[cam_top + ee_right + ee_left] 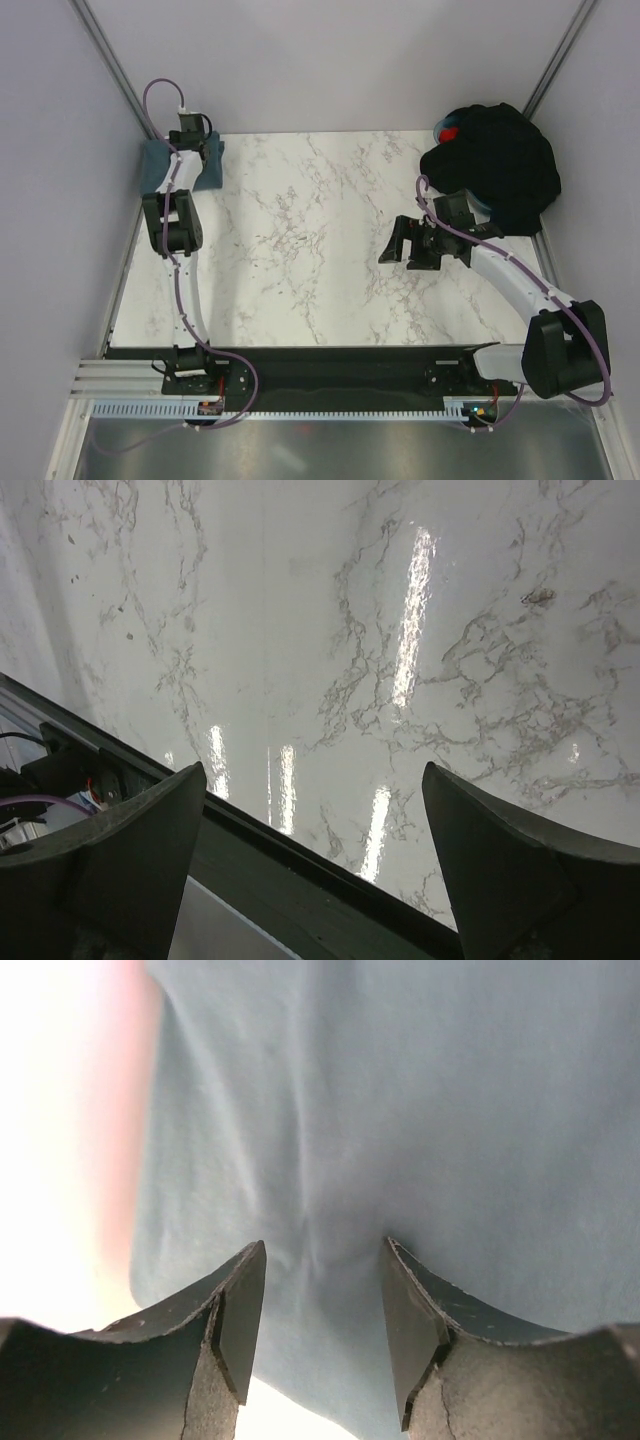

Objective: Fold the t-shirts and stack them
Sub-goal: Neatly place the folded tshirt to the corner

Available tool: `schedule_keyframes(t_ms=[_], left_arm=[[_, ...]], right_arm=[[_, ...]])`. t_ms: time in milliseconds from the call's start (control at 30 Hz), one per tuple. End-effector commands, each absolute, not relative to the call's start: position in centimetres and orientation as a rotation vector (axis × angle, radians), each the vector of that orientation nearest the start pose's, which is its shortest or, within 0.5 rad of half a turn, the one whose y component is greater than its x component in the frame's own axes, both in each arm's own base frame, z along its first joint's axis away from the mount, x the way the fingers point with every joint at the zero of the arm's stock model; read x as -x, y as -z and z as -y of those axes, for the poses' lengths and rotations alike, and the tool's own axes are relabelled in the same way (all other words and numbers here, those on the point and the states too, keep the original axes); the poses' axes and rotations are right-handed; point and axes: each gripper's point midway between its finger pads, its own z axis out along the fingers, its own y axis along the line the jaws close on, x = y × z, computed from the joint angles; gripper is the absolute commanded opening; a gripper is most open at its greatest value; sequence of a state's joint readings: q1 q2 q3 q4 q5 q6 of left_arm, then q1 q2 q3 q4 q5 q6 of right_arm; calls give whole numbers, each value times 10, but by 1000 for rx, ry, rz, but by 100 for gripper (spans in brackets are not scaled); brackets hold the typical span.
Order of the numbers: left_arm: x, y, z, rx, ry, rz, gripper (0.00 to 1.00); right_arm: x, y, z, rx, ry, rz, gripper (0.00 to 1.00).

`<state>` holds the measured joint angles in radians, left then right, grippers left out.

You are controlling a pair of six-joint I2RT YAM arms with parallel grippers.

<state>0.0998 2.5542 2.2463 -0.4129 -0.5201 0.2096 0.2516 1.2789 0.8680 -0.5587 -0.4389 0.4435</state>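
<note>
**Blue shirt beneath the left fingers**

The right gripper hangs wide open over the white marble table. In the far left corner, the left gripper is partly open, with the soft blue-grey cloth t-shirt beneath its fingers. The black cloth t-shirts are heaped far right.

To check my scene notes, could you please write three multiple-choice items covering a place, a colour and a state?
1. Where is the black t-shirt pile? A far right corner; B far left corner; C table centre.
2. What colour is the far-left t-shirt? A red; B blue-grey; C white.
3. The right gripper is: A open and empty; B shut on cloth; C holding a cable.
Answers: A, it lies beyond the right arm; B, the left wrist view shows blue-grey cloth; A, its fingers stand wide apart, nothing between them.
</note>
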Motion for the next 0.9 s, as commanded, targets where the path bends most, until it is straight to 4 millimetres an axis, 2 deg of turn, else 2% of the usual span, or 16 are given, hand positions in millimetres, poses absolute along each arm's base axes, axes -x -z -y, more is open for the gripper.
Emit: schedule_keyframes(t_ms=[0, 233, 267, 333, 367, 433, 467, 500, 633, 667, 700, 733, 767, 800, 833, 867], left_arm=[[-636, -101, -167, 154, -841, -2134, 57], [-632, -187, -161, 325, -794, -1950, 60], [-627, -223, -151, 350, -765, -1891, 60], [-619, -242, -135, 394, -691, -1856, 61], [-609, -282, -117, 404, -621, -1794, 64], [-598, -293, -93, 431, -450, -1783, 70], [-594, -300, -65, 412, -360, -1782, 74], [-573, -315, -55, 427, -286, -1778, 99], [-529, -315, -4, 426, 75, -1858, 100], [-518, -314, 1, 421, 109, -1869, 100], [-503, -284, 4, 423, 121, -1938, 100], [-486, -295, 8, 421, 152, -1918, 100], [-475, -288, 7, 426, 151, -1934, 100], [-459, -255, 7, 445, 141, -2002, 100], [-438, -267, 12, 424, 174, -1983, 99], [-426, -259, 14, 411, 188, -2001, 97]], right_arm=[[-269, -124, -170, -13, -884, -2548, 97], [-269, -124, -167, -26, -863, -2539, 98], [-269, -124, -167, -31, -860, -2538, 98], [-268, -128, -167, -34, -860, -2533, 98], [-268, -130, -167, -37, -862, -2529, 98], [-268, -139, -167, -32, -865, -2516, 98], [-268, -143, -167, -33, -864, -2506, 98], [-269, -153, -168, -16, -869, -2479, 98], [-263, -177, -169, -2, -868, -2445, 98], [-262, -182, -168, -3, -861, -2435, 98], [-259, -191, -168, -4, -871, -2408, 98], [-257, -195, -169, 2, -877, -2396, 98], [-255, -199, -170, 3, -885, -2384, 98], [-251, -207, -172, 15, -894, -2356, 98], [-249, -210, -172, 3, -899, -2347, 98], [-247, -213, -173, -4, -904, -2336, 98]])
